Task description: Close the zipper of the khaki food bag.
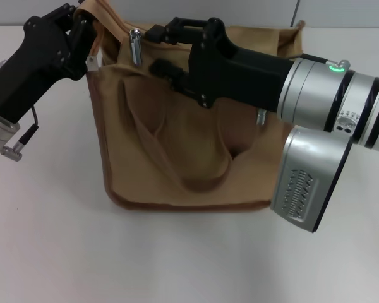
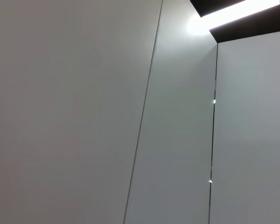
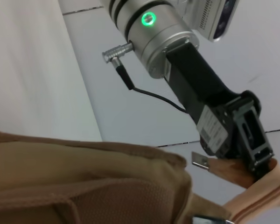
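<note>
The left gripper (image 1: 88,39) clenches the bag (image 1: 177,145) corner; the right gripper (image 1: 153,47) is part open beside the zipper (image 1: 136,45) pull. Pull steadily, keeping the fabric tight.

You get bright, even overhead light in the head view; the white desk (image 1: 189,265) looks washed out, and only a faint soft shadow lies along the base of the khaki food bag (image 1: 177,158). The left wrist view has a glaring ceiling light strip (image 2: 233,11) blooming at its end. In the right wrist view the near bag fabric (image 3: 84,186) is blurred, while the left gripper (image 3: 256,161) stays sharp.
</note>
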Robot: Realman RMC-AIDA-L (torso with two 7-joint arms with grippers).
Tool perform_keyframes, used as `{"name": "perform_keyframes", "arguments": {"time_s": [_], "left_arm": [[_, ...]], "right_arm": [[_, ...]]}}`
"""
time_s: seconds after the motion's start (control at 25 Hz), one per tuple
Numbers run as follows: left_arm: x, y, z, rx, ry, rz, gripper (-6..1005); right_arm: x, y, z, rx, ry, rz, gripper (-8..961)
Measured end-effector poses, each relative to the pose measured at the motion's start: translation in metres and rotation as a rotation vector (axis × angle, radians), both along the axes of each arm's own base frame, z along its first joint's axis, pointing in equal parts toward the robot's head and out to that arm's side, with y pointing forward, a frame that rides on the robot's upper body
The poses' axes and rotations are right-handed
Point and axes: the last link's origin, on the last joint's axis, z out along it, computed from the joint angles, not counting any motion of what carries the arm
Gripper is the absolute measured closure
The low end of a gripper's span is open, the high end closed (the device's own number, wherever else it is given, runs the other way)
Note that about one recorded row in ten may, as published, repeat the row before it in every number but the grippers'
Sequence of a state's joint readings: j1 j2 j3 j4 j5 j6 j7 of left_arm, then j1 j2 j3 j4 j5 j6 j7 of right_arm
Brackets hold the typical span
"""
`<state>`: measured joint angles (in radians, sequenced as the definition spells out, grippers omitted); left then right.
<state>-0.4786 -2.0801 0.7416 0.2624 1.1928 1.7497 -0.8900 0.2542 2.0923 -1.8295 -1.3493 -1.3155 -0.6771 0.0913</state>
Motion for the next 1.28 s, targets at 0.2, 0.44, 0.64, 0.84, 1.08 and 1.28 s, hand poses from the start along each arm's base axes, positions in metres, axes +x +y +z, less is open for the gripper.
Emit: {"name": "perform_keyframes", "arguments": {"time_s": [0.2,0.44,0.64,0.84,1.08,1.28], "left_arm": [[0.003,0.001,-0.002,-0.014,0.002,-0.014,937],[0.006,0.001,-0.004,-0.025,0.005,-0.026,935],[0.006,0.001,-0.005,-0.03,0.002,-0.026,934],[0.006,0.001,-0.005,-0.031,0.0,-0.024,932],[0.006,0.0,-0.006,-0.034,0.001,-0.024,931],[0.005,0.0,-0.006,-0.034,0.0,-0.022,929]], "right_arm": [[-0.002,-0.001,-0.002,0.009,-0.004,0.025,440],[-0.006,-0.004,-0.006,0.007,0.001,0.053,440],[-0.01,-0.007,-0.009,0.034,0.034,0.096,440],[-0.008,-0.008,-0.012,0.041,0.035,0.105,439],[-0.006,-0.009,-0.016,0.054,0.01,0.106,439],[-0.001,-0.009,-0.016,0.072,0.0,0.091,439]]}}
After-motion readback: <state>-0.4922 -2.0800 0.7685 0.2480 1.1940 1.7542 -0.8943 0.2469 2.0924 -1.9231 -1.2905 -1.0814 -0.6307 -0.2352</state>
